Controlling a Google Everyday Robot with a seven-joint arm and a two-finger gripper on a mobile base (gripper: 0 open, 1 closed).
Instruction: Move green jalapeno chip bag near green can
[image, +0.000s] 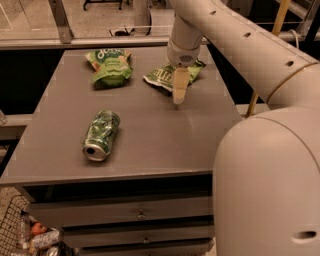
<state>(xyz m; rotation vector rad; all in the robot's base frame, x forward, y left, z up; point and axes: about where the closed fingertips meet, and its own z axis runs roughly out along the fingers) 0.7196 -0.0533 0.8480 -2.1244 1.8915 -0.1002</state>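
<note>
Flat, wrinkly light-green chip bag (161, 76), tool (179, 98) over its near edge, grip state unclear, green can (101, 134) well apart.

A single camera looks down steeply from high on the robot's own side of the worktop (150, 150), facing across it to the far rail (100, 42) and the floor (100, 17) beyond. It sits close. The arm (260, 55) bulks large at lower right and stretches away from the lens, with the gripper (178, 97) over the worktop's far right part. Drawer fronts (142, 215) show under the near edge.
</note>
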